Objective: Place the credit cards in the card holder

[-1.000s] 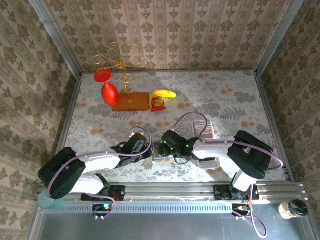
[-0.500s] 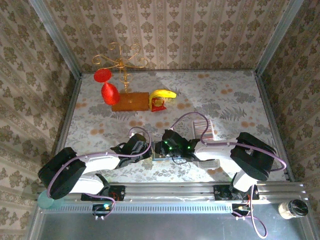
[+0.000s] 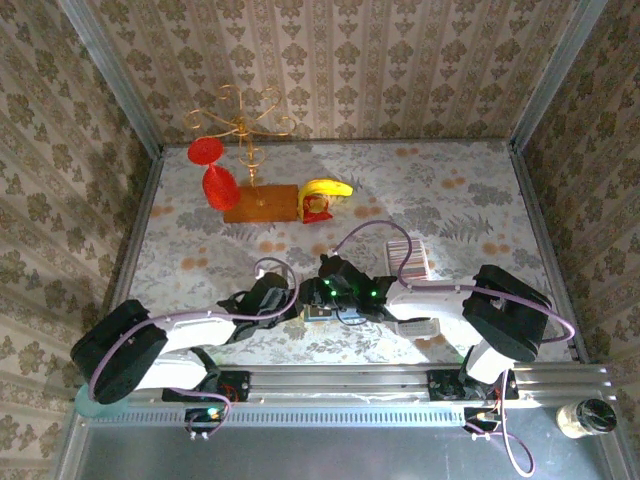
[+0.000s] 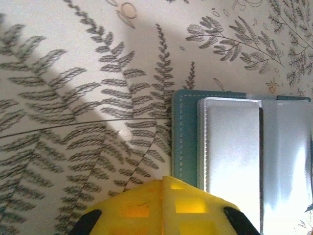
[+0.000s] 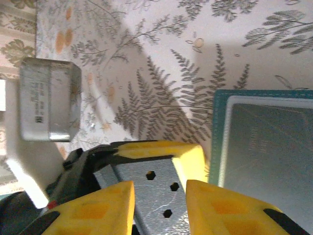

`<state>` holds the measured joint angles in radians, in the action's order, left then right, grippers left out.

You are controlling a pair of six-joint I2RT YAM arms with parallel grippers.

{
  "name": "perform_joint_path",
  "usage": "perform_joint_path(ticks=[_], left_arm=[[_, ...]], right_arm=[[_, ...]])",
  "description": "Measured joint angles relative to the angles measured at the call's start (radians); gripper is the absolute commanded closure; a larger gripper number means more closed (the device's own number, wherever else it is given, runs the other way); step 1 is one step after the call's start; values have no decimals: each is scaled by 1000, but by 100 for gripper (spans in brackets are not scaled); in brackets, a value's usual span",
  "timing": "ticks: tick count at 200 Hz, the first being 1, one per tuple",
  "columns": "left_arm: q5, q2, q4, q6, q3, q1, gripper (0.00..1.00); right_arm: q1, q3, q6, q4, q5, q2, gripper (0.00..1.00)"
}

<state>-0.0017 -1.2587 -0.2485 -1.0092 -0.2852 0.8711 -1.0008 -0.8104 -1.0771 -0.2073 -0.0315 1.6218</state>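
The table [image 3: 450, 190] has a leafy cloth on it. The left arm [image 3: 190, 325] and the right arm [image 3: 450, 292] reach in from the near edge and meet near the middle. At the back stand a gold rack [image 3: 240, 125] with red glasses [image 3: 220, 187], and a banana [image 3: 328, 187].

The card holder [image 4: 185, 137] lies open and flat under the two pincers, shiny pockets up. The credit cards [image 3: 408, 258] sit in a row to its right, apart from it.

The left gripper [image 4: 163, 188] is pressed together, just beside the holder's edge. The right gripper [image 5: 157, 186] has its yellow fingers apart with nothing between them; the flat grey piece [image 5: 156, 198] with little holes beyond them is part of the left gripper
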Motion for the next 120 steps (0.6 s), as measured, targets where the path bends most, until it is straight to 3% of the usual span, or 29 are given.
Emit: perform_joint_path(ticks=[27, 63, 89, 120], left_arm=[[-32, 109, 75, -5, 37, 5, 83], [-72, 262, 203, -1, 59, 5, 74], [-74, 288, 222, 0, 59, 5, 71], [-66, 275, 230, 7, 59, 5, 62]], right_arm=[[-13, -38, 10, 37, 8, -11, 62], [-21, -94, 70, 297, 121, -129, 57], [-5, -75, 94, 422, 176, -205, 52], [44, -33, 111, 491, 175, -188, 50]])
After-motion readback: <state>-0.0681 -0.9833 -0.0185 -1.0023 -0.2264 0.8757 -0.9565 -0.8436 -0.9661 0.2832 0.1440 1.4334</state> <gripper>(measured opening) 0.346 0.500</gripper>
